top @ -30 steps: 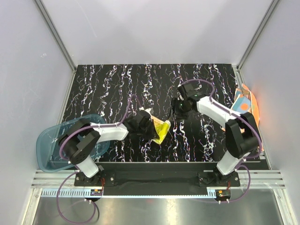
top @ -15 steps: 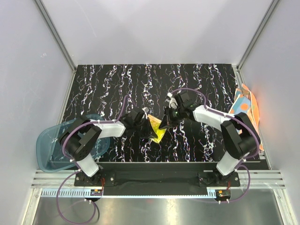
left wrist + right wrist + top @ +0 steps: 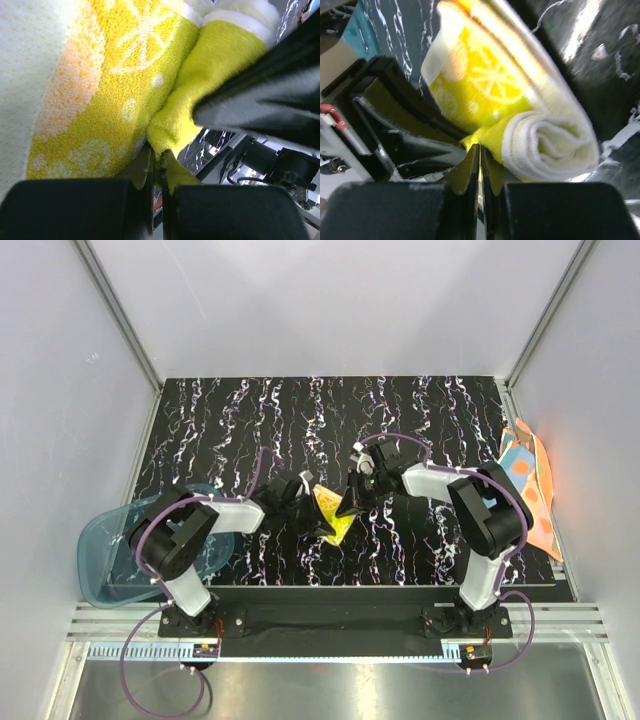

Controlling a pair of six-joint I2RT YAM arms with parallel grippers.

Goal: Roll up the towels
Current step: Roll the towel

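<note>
Far left: translucent blue tray (image 3: pixel 98 558), overhanging the edge of the surface (image 3: pixel 230 430), not involved.

Left end effector (image 3: pixel 156 156): clamped on a fold of the yellow towel (image 3: pixel 334 518), jaws nearly touching with cloth pinched between.

Yellow towel: near the front middle of the surface, partly rolled. One end folded over in an open curl (right wrist view), the rest loose.

Right end effector (image 3: pixel 479 156): jaws all but together, thin edge of the same towel nipped between them, just beside the curl.

Far right: orange towel (image 3: pixel 532 490) with blue patches, crumpled against the wall, not yet rolled.

Step judged: two-armed rolling of the yellow towel, roughly midway.

Next move, likely: hold tension, wind the curl along the loose part without slack; orange towel afterward.
</note>
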